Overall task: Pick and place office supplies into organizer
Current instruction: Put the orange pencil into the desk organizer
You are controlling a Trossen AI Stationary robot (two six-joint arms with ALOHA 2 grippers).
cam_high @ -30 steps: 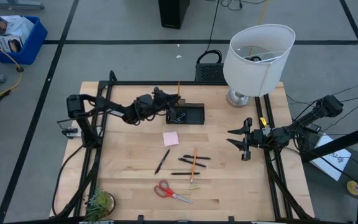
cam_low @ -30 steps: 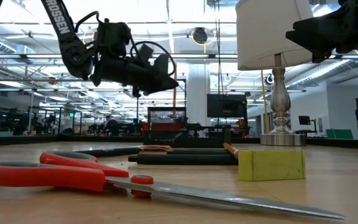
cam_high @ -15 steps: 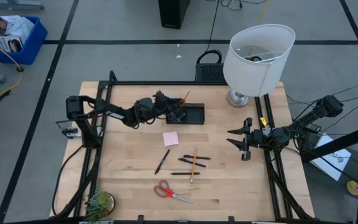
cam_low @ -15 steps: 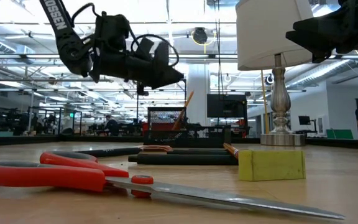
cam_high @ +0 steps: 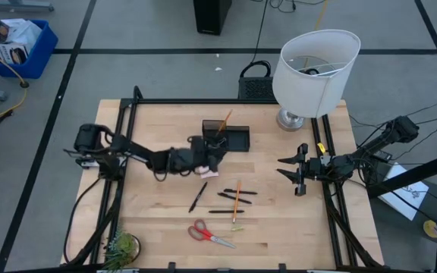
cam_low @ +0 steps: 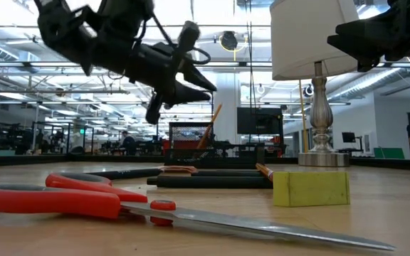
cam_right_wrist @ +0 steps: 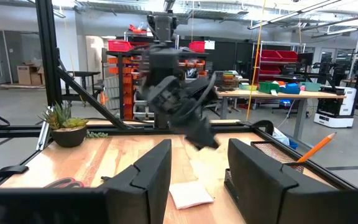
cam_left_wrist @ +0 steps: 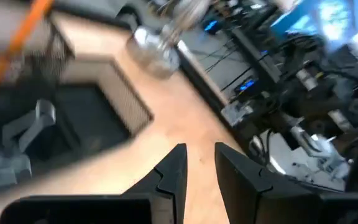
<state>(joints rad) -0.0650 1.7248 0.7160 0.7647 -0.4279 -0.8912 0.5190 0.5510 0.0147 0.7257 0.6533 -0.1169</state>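
Note:
My left gripper (cam_high: 211, 157) hovers above the table just on the near side of the black organizer (cam_high: 236, 140). Its fingers (cam_left_wrist: 178, 167) stand a little apart with only bare wood between them. An orange pencil (cam_high: 224, 121) leans in the organizer's cup. The pink sticky-note pad (cam_right_wrist: 191, 194) lies under the left gripper and is mostly hidden in the high view. A second pencil (cam_high: 237, 199), black pens (cam_high: 198, 196) and red-handled scissors (cam_high: 209, 233) lie flat nearer the front. My right gripper (cam_high: 298, 171) waits open at the table's right edge.
A big white lamp (cam_high: 315, 72) stands at the far right corner, and a small green plant (cam_high: 121, 246) at the near left corner. A small yellow-green block (cam_low: 310, 188) lies by the pens. Bare wood lies between the pens and my right gripper.
My left gripper has let go of the pencil, which stood upright over the organizer's cup and now leans in it. The gripper has then swung toward the table's near edge, away from the organizer and over the pink pad, rolling about its own axis.

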